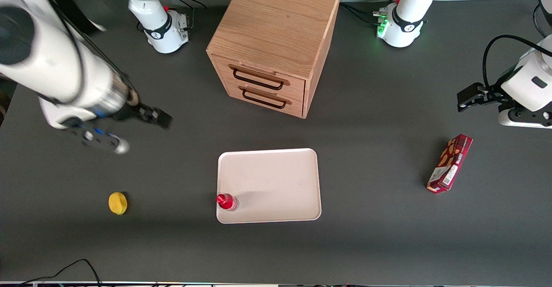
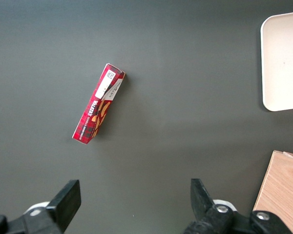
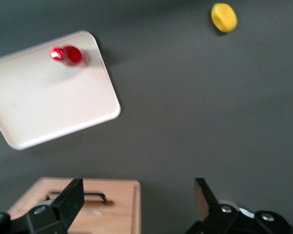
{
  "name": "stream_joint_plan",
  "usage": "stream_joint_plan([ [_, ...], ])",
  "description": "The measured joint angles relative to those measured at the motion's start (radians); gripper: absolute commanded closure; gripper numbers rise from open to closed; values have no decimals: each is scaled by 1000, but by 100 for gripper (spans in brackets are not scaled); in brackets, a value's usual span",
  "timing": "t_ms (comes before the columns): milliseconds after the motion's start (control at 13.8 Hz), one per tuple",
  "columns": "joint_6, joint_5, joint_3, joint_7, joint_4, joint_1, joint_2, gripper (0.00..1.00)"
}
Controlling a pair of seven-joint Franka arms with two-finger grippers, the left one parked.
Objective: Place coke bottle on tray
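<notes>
The coke bottle (image 1: 227, 201) is a small red bottle with a red cap. It stands upright on the off-white tray (image 1: 276, 179), in the tray's corner nearest the front camera on the working arm's side. It also shows in the right wrist view (image 3: 68, 54), on the tray (image 3: 44, 97). My right gripper (image 1: 157, 117) is open and empty. It hangs high above the table, well apart from the tray, toward the working arm's end.
A wooden two-drawer cabinet (image 1: 276, 45) stands farther from the front camera than the tray. A yellow lemon (image 1: 117, 203) lies toward the working arm's end. A dark red snack box (image 1: 450, 163) lies toward the parked arm's end.
</notes>
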Motion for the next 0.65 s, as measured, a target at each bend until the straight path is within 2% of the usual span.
stream_joint_plan([
  [145, -6, 151, -210, -180, -151, -1, -167, 0],
  [291, 65, 212, -356, -336, -381, -11, -329, 0],
  [364, 124, 219, -394, -379, -506, -15, -405, 0],
  [509, 239, 221, -416, -403, -736, -15, -537, 0],
  [655, 289, 222, -415, -399, -847, -12, -614, 0],
])
